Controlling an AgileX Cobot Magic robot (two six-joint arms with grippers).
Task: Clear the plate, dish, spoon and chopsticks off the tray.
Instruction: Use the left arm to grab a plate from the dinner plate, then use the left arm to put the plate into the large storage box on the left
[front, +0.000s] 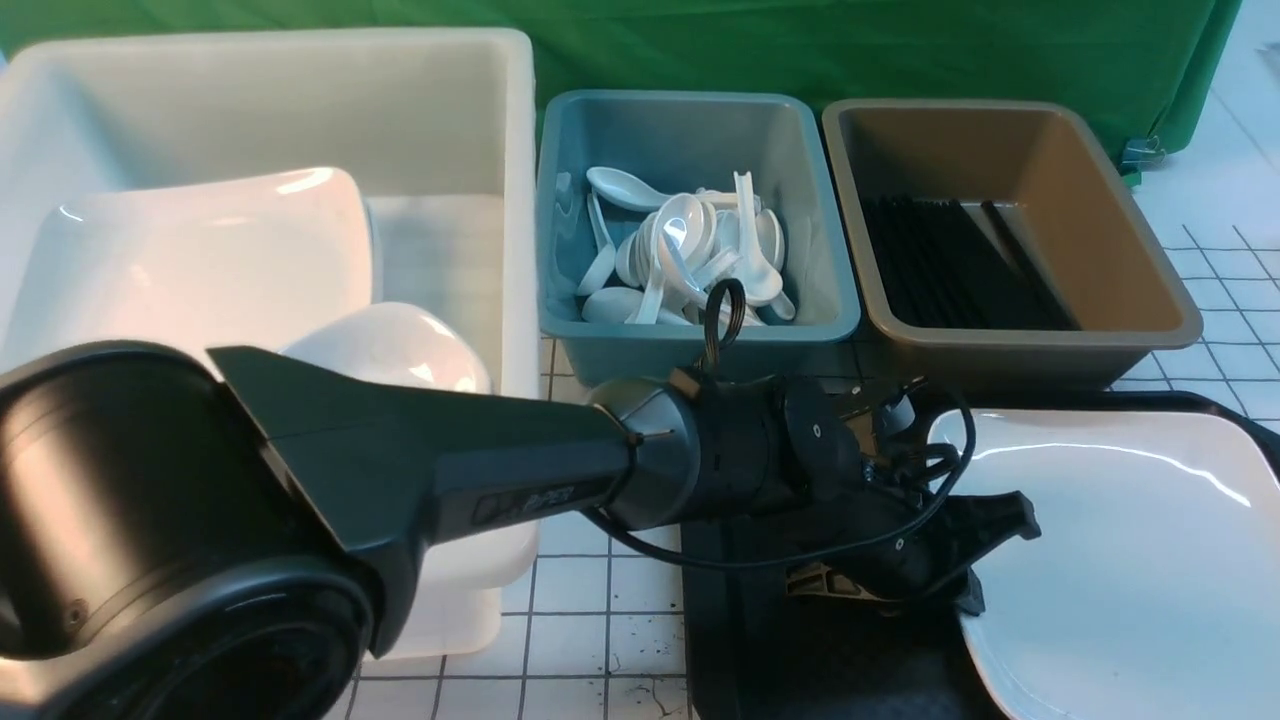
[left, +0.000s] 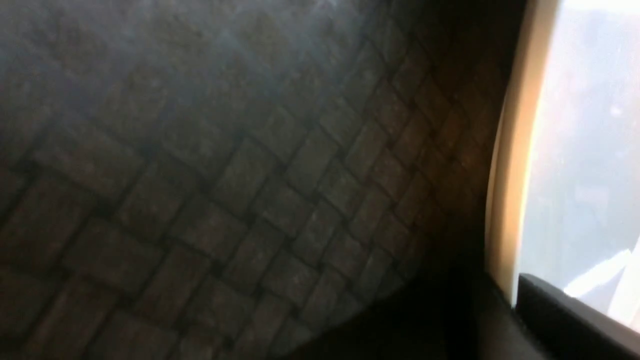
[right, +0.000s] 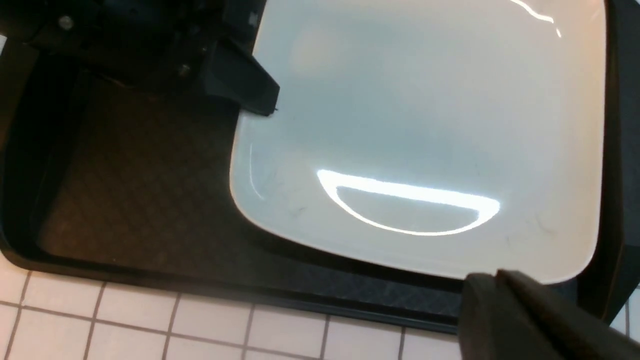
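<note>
left gripper (front: 985, 558) was clamped on the left rim of the plate (front: 1130, 540), likely for a lift into the white bin (front: 300, 100) holding another plate (front: 200, 250); it sat rightward on the black tray (front: 800, 660).

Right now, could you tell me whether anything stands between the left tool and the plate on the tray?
Nothing visible does: the left tool sits at the left rim of the plate, bare tray beside it.

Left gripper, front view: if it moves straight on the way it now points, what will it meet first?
The left gripper points to the robot's right, so it would first meet the left edge of the plate, which lies on the tray. It looks to be right at that edge; contact is unclear.
</note>
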